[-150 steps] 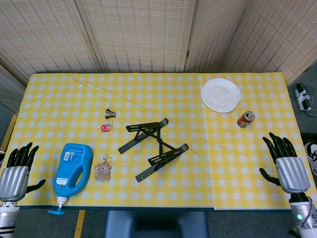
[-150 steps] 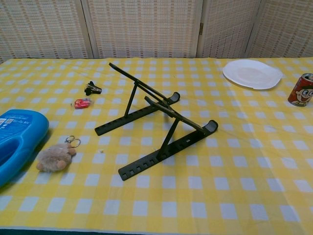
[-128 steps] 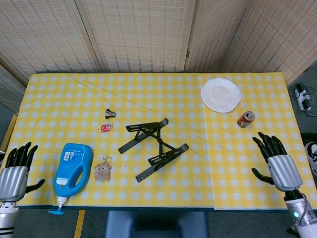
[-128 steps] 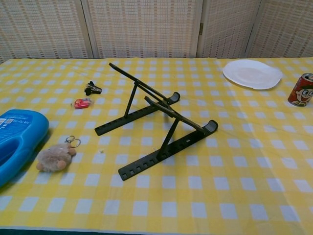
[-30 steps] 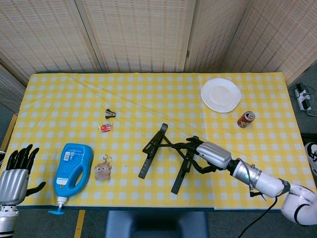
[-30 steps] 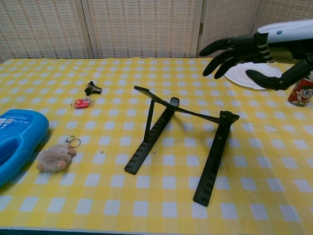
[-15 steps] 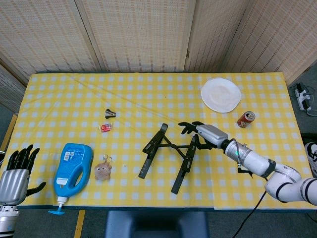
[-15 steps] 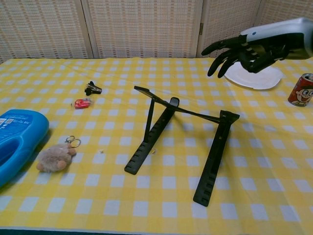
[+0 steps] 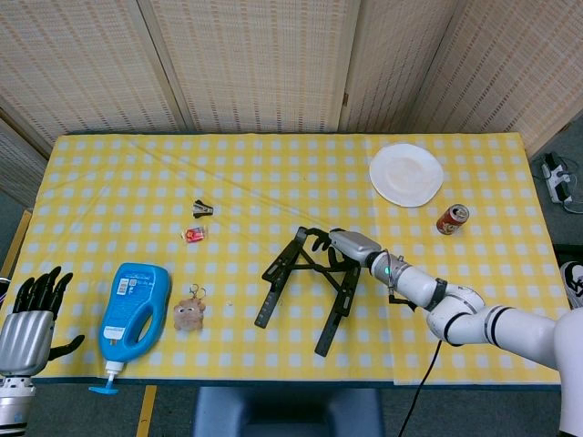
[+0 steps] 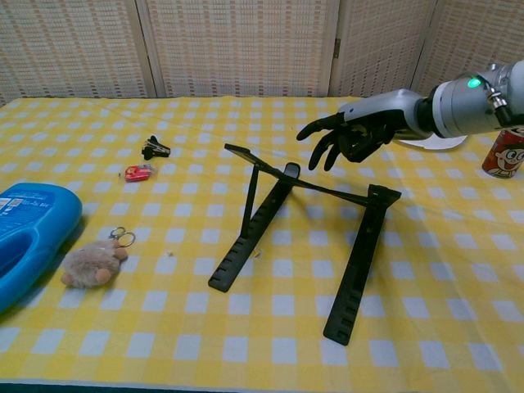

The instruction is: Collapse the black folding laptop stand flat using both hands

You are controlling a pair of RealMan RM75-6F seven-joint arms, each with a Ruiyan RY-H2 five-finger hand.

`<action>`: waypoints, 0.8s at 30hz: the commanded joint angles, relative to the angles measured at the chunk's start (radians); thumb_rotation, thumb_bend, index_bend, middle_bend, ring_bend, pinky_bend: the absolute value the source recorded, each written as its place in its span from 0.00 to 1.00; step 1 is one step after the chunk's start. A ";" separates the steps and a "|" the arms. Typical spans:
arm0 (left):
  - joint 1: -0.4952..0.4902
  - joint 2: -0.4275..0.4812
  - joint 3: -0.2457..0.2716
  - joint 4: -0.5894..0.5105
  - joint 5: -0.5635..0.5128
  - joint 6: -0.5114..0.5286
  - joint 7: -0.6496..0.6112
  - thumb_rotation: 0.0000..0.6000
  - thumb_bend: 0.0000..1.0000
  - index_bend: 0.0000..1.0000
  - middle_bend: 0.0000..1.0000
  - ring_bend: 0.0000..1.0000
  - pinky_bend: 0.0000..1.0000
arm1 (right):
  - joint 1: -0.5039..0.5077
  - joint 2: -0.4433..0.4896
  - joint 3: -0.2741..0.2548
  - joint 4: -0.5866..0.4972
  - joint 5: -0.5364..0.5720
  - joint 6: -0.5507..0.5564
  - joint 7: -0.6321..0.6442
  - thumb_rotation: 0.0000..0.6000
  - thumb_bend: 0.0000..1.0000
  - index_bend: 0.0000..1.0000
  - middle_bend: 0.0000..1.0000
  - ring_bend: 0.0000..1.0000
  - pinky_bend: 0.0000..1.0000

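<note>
The black folding laptop stand (image 9: 279,280) sits mid-table, propped up, its two slotted rails (image 10: 357,266) pointing toward the near edge and thin bars crossing between them. My right hand (image 9: 342,244) hovers over the stand's far end with its fingers spread and pointing down, holding nothing. In the chest view this right hand (image 10: 354,133) hangs a little above the crossbars, and a gap shows under its fingertips. My left hand (image 9: 27,314) stays at the table's near left corner, fingers apart and empty, far from the stand.
A blue detergent bottle (image 9: 135,305) lies near the left front edge with a plush keychain (image 9: 189,314) beside it. A black clip (image 9: 202,208) and a small red item (image 9: 193,235) lie left of the stand. A white plate (image 9: 406,174) and a red can (image 9: 453,218) are at the right.
My right hand has swung left and lowered, from beyond the right rail to over the stand's far middle. The stand, turned earlier, has not moved in the last second. The left hand is still.
</note>
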 commanded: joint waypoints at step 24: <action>0.015 -0.003 0.005 0.025 -0.011 0.005 -0.019 1.00 0.09 0.00 0.01 0.05 0.00 | 0.036 -0.130 0.078 -0.013 -0.026 -0.093 -0.048 1.00 1.00 0.00 0.27 0.25 0.00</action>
